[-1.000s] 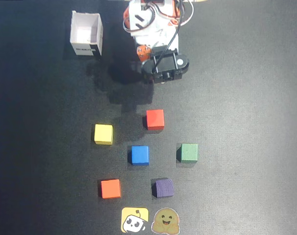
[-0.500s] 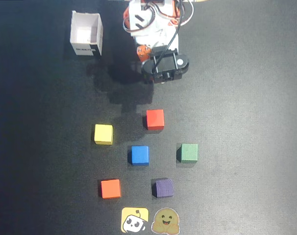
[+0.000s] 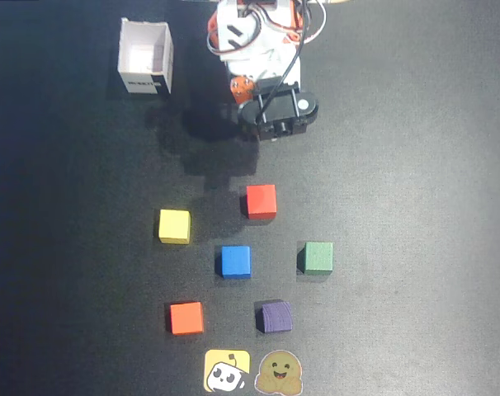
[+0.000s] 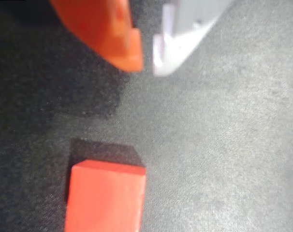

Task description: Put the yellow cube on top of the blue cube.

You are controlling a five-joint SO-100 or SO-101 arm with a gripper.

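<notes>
We are seeing the arm (image 3: 262,62) folded back near its base at the top of the overhead view, so nothing is being carried and the task is not yet begun. The tool (image 4: 146,60) is showing in the wrist view as an orange finger and a white finger almost touching at the tips, with nothing between them; we are judging it closed and empty. It is hanging above bare table (image 3: 415,206) with the red cube (image 4: 105,195) just below it in that view, so the camera is pointing at the nearest cube rather than the one we want.

The yellow cube (image 3: 174,226) is sitting flat on the table, left of the red cube (image 3: 261,200) in the overhead view and well apart from the arm. The blue cube (image 3: 235,261) is lying near it, down and to the right, in the middle of the loose ring the 6 cubes are forming. The green cube (image 3: 318,257), purple cube (image 3: 275,316) and orange cube (image 3: 186,318) are making up the rest, each standing clear of its neighbours, which is leaving room for fingers around the yellow one.

The white box (image 3: 145,58) is standing open beside the base, and 2 stickers (image 3: 252,372) are lying at the bottom edge; we are judging neither matters here. Next, we are expecting the tool to need opening and swinging left toward the yellow cube.
</notes>
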